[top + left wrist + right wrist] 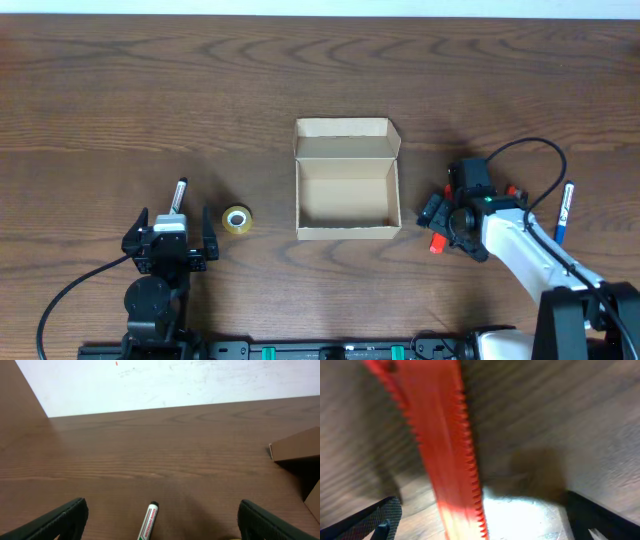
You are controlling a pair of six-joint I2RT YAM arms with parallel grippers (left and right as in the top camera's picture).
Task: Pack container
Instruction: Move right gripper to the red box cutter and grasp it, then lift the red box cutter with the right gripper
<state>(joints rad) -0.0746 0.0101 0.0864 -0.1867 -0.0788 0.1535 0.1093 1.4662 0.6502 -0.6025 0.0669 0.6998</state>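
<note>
Red serrated item between wide right end effector | left end effector wide, marker ahead | likely first pick | next: grip, carry into cardboard box

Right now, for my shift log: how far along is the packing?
Done: the container stands open but empty. In hand: the right claw, open, straddles a red serrated item without gripping it. The left claw is open by the near marker. Left: that marker, the tape roll, the blue marker and the red item all lie on the table, unpacked.
</note>
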